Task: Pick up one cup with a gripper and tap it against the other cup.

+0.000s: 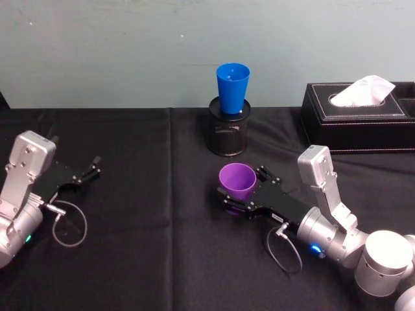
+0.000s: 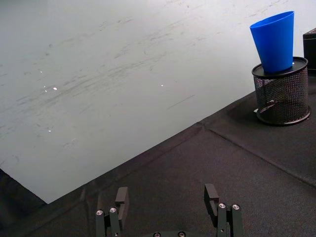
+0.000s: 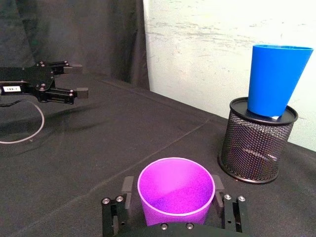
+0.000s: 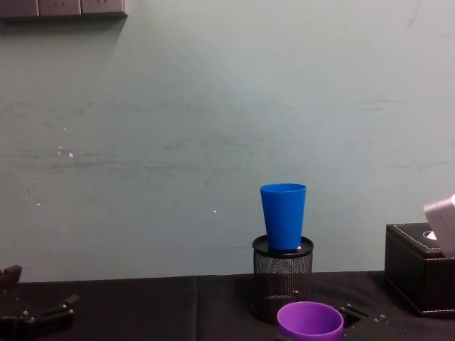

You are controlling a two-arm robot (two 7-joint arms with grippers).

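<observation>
"Purple plastic tumbler point(image 1: 237, 183), smooth and tapered: where is it placed?"

"Upright, mouth up, near the middle of the black-clothed worktop point(image 1: 149, 253). It is set in front of the black wire-mesh holder point(image 1: 227, 135) and apart from it. It is bracketed by the right tool point(image 1: 241, 192), the long black flat-fingered claw on the silver-grey arm."

"How is that tool set?"

"Almost fully open around the tumbler, just starting to close. In the right wrist view a finger point(image 3: 127, 186) is seen at each side of the wall, just under the rim. A grip is judged not yet made. Whether the base is clear of the cloth cannot be told."

"And the target?"

"The bright blue plastic tumbler point(image 1: 232, 87) is stood upright on the closed top of the mesh holder, higher than the purple rim and well behind it. No contact between the two tumblers is seen."

"Left side?"

"The left tool point(image 1: 97, 166) is parked low at the worktop's left, fingers spread wide, nothing held."

"Progress?"

"Grasp judged still under way. Lift, carry and tap are not yet done. A rise is needed, and the perched blue tumbler could be toppled by a hard knock."
</observation>
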